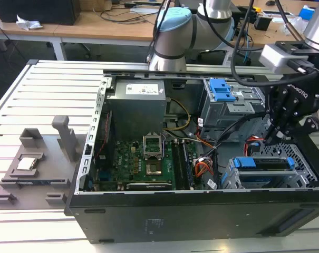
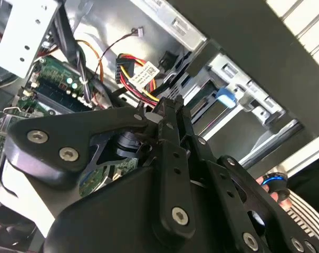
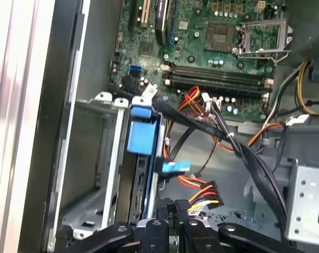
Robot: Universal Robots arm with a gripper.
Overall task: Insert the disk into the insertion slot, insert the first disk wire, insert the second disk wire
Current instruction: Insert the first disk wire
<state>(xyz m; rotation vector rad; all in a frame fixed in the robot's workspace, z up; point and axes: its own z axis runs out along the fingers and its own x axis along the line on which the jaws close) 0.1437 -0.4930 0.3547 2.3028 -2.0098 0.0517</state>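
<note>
An open computer case (image 1: 148, 221) is lying on a slatted worktop (image 1: 38, 89). In the case's near corner, at the exterior view's right, the disk (image 1: 262, 163) is sitting in its blue carrier inside the insertion slot (image 1: 229, 180), the low grey cage. I am holding my gripper (image 1: 269, 138) just on the far side of that cage, over loose wiring.

In the first wrist view my jaws are looking pressed almost together. Their tips are right beside the power wire (image 3: 202, 191), a black plug trailing red, yellow and black strands. I cannot tell whether I am pinching it. A data wire (image 3: 172, 167) with a blue plug is lying against the disk's edge, and I cannot tell whether it is seated.

As I am judging it, the danger is the crowding. A thick black cable bundle (image 3: 254, 158) is crossing close by, so I could snag it. A plug meeting its socket tilted could jam or bend, and pushing hard could shift the disk in its cage.
</note>
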